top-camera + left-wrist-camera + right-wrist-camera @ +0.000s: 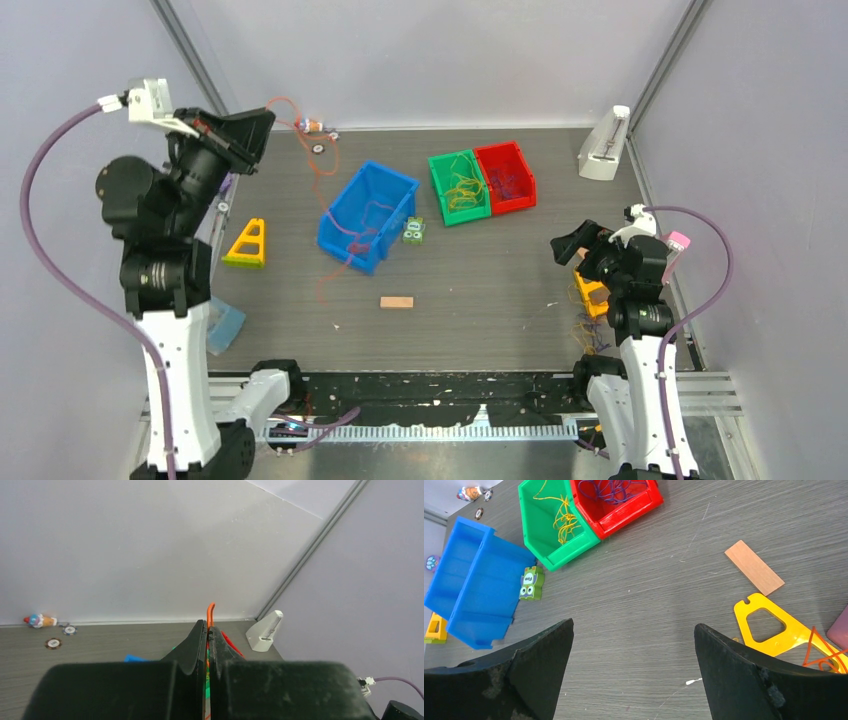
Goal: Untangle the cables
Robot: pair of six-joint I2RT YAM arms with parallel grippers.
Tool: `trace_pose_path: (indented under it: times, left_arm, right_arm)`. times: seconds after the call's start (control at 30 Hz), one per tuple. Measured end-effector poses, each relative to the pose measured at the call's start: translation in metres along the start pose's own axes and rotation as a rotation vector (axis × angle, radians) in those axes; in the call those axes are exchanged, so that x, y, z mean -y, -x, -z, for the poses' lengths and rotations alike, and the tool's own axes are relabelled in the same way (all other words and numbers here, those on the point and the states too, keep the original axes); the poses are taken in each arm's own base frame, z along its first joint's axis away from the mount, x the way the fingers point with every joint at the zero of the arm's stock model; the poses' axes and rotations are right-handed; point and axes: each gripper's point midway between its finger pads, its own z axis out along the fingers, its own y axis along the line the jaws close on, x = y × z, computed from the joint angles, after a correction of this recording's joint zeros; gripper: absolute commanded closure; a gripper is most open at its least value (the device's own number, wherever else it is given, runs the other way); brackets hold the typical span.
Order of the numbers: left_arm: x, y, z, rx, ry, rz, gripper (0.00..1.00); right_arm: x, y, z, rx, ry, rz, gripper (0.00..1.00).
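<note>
My left gripper (258, 128) is raised high at the back left, shut on an orange-red cable (210, 611) that sticks up past its fingertips. From there the cable hangs down into the blue bin (392, 183), and a strand trails onto the table (322, 283). Yellow cables (561, 517) lie in the green bin (574, 547), and purple cables (611, 489) lie in the red bin (629, 515). My right gripper (634, 626) hovers open over bare table at the right with nothing between its fingers. More orange-red strands (824, 655) lie by a yellow triangle (774, 627).
A wooden block (396, 301) lies mid-table and a green toy block (414, 230) sits beside the blue bin. Another yellow triangle (247, 243) stands at the left. A white stand (603, 145) is at the back right, and a small toy (40, 621) and chips lie by the back wall.
</note>
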Motion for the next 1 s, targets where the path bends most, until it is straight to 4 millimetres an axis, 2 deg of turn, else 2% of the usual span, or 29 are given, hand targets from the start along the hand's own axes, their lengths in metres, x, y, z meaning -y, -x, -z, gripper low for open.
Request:
trace_pose_path:
  times: [0.1, 0.2, 0.4, 0.57, 0.67, 0.8, 0.9, 1.0]
  left_arm:
    - [-0.004, -0.001, -0.020, -0.022, -0.014, 0.037, 1.00]
    - [-0.014, -0.012, -0.042, -0.063, -0.022, 0.087, 1.00]
    - [-0.038, -0.051, -0.073, -0.152, -0.009, 0.153, 1.00]
    - [-0.067, -0.109, -0.079, -0.242, 0.054, 0.173, 1.00]
    - [-0.083, -0.161, -0.075, -0.333, 0.095, 0.196, 1.00]
    - [-0.093, -0.232, -0.064, -0.468, 0.154, 0.200, 1.00]
    - [-0.094, -0.273, -0.057, -0.549, 0.190, 0.180, 1.00]
    - [-0.103, -0.302, -0.056, -0.606, 0.235, 0.162, 1.00]
  right_arm:
    - [-0.003, 0.000, 0.000, -0.003, 0.015, 0.004, 0.05]
    - [-0.003, -0.001, 0.000, -0.007, 0.020, 0.006, 0.05]
    - [-0.003, -0.001, 0.000, -0.007, 0.021, 0.006, 0.05]
    - [-0.003, -0.002, -0.001, -0.014, 0.019, 0.003, 0.05]
    - [-0.002, -0.003, -0.002, -0.020, 0.015, 0.001, 0.05]
    - [0.002, -0.004, -0.004, -0.026, -0.001, -0.004, 0.05]
    - [0.007, -0.007, -0.007, -0.040, -0.026, -0.013, 0.05]
    - [0.013, -0.011, -0.009, -0.058, -0.055, -0.020, 0.05]
